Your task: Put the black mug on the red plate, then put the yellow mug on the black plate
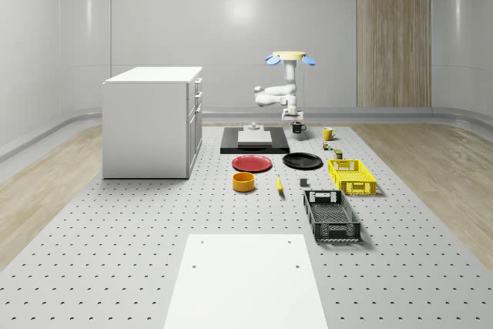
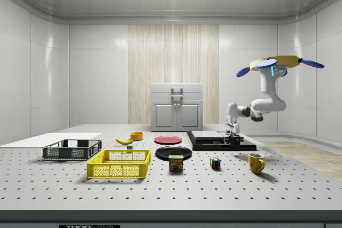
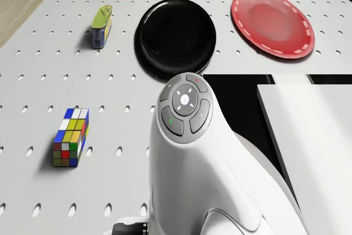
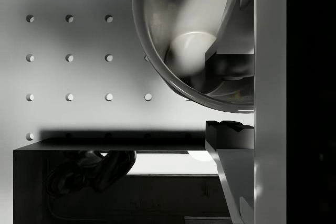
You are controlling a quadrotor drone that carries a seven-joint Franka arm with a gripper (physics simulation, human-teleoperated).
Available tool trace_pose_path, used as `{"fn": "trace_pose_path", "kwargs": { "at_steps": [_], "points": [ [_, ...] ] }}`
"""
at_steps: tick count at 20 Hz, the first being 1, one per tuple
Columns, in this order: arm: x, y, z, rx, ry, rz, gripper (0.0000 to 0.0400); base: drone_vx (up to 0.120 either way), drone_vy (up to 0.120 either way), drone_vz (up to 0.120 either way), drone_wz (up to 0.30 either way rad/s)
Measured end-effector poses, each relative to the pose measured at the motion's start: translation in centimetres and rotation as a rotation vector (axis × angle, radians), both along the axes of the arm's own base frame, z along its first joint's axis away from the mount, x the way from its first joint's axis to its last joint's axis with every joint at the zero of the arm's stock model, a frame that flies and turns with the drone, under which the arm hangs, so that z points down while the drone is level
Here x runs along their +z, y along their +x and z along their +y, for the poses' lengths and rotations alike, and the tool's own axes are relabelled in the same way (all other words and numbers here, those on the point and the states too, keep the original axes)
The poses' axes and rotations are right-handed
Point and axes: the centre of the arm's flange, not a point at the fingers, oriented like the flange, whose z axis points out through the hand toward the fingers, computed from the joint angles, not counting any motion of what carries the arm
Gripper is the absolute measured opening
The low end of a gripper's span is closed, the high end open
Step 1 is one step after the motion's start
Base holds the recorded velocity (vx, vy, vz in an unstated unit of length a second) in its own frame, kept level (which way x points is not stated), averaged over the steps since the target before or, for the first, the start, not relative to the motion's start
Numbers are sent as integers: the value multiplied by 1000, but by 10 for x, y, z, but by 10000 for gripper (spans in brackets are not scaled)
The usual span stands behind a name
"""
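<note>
The black mug (image 1: 298, 127) stands on the table beside the black platform, also seen in the side view (image 2: 234, 141). I hover above it, and my arm hangs down with the gripper (image 1: 295, 119) right over the mug. In the wrist view the gripper (image 4: 231, 100) is open and straddles the mug (image 4: 157, 35) rim, one finger inside and one outside. The yellow mug (image 1: 328, 134) (image 2: 256, 162) stands further to the whole-scene view's right. The red plate (image 1: 252, 163) (image 3: 273, 23) and the black plate (image 1: 302, 161) (image 3: 176, 37) lie side by side nearer the table's middle.
A black platform (image 1: 254, 144) carrying a white slab lies just beside the mug. A Rubik's cube (image 3: 70, 137) and a can (image 3: 102, 25) sit near the black plate. A yellow crate (image 1: 352, 176), a black crate (image 1: 331, 215), an orange bowl (image 1: 243, 182) and a white cabinet (image 1: 152, 121) stand further off.
</note>
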Motion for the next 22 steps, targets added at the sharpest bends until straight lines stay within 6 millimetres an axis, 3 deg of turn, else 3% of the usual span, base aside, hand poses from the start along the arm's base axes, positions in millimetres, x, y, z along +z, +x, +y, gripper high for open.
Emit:
{"fn": "trace_pose_path", "kwargs": {
  "at_steps": [5, 22],
  "points": [
    [-5, 0, 0, 0, 0, 0, 110, 88, -72, 120, 0],
    [-8, 0, 0, 0, 0, 0, 110, 120, -120, 0, 0]
  ]
}}
